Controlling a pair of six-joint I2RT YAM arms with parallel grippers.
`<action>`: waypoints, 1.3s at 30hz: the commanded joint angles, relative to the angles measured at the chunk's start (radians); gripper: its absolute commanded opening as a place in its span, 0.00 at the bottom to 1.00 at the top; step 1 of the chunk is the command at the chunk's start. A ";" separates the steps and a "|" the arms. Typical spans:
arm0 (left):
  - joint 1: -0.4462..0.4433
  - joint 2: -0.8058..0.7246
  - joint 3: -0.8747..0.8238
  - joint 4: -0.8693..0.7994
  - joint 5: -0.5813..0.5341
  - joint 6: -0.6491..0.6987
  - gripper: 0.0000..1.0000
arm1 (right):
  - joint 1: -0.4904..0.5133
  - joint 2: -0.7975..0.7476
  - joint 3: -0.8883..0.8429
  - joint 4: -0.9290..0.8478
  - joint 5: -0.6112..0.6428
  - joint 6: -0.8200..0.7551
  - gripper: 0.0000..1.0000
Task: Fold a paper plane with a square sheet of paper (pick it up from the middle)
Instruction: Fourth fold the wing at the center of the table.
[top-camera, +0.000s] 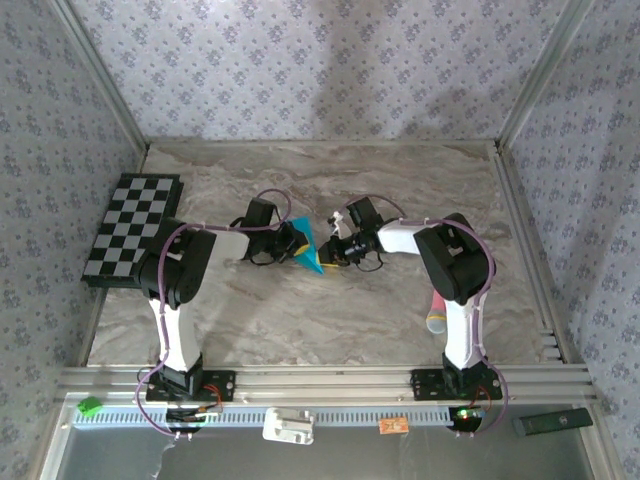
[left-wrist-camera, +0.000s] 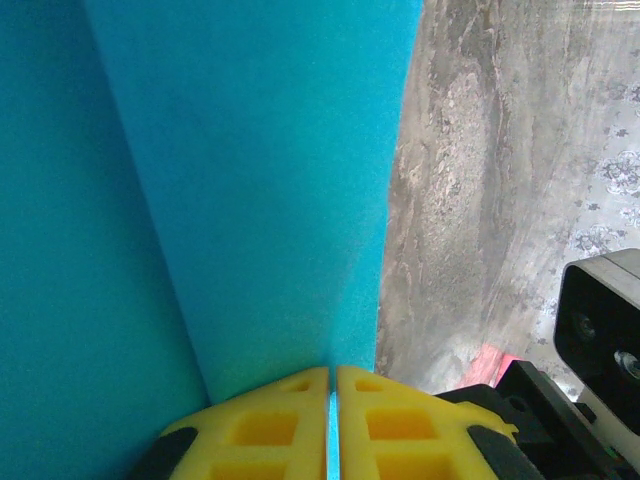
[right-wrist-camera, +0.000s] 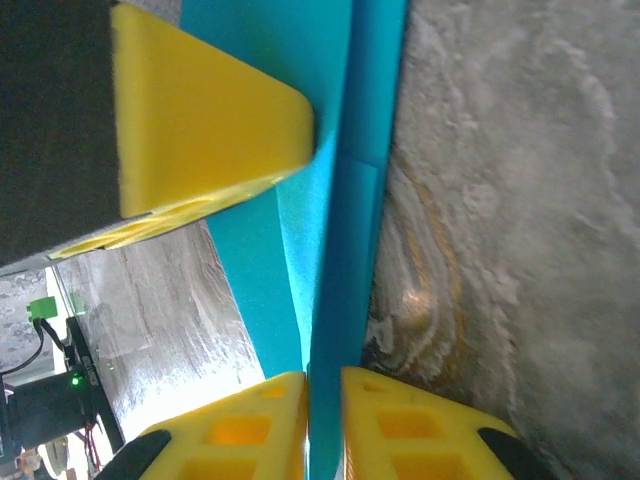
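Observation:
The sheet of paper (top-camera: 308, 252) is teal and folded into a narrow pointed shape, held above the middle of the marble table between both arms. My left gripper (top-camera: 296, 243) is shut on it from the left. In the left wrist view its yellow fingertips (left-wrist-camera: 290, 395) pinch a thin edge of the paper (left-wrist-camera: 250, 180), whose creased panels rise ahead. My right gripper (top-camera: 325, 250) grips from the right. In the right wrist view the gripper (right-wrist-camera: 324, 372) has folded layers of paper (right-wrist-camera: 350, 150) filling the gap between its yellow fingers. The left gripper's yellow finger (right-wrist-camera: 200, 120) presses the paper further up.
A black-and-white checkered board (top-camera: 135, 228) lies at the table's left edge. A pink-and-red stick (top-camera: 438, 312) lies beside the right arm's base, and its red part (left-wrist-camera: 490, 362) lies away from the paper. Patterned walls close three sides.

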 joint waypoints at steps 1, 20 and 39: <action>-0.004 0.009 0.015 -0.004 0.007 0.026 0.10 | -0.016 -0.015 -0.022 -0.126 0.032 0.011 0.18; -0.004 0.006 0.014 -0.007 0.004 0.023 0.10 | 0.005 -0.019 -0.002 -0.174 0.022 -0.015 0.16; -0.004 0.001 0.014 -0.012 0.004 0.023 0.10 | 0.064 -0.113 0.027 -0.104 0.119 0.028 0.15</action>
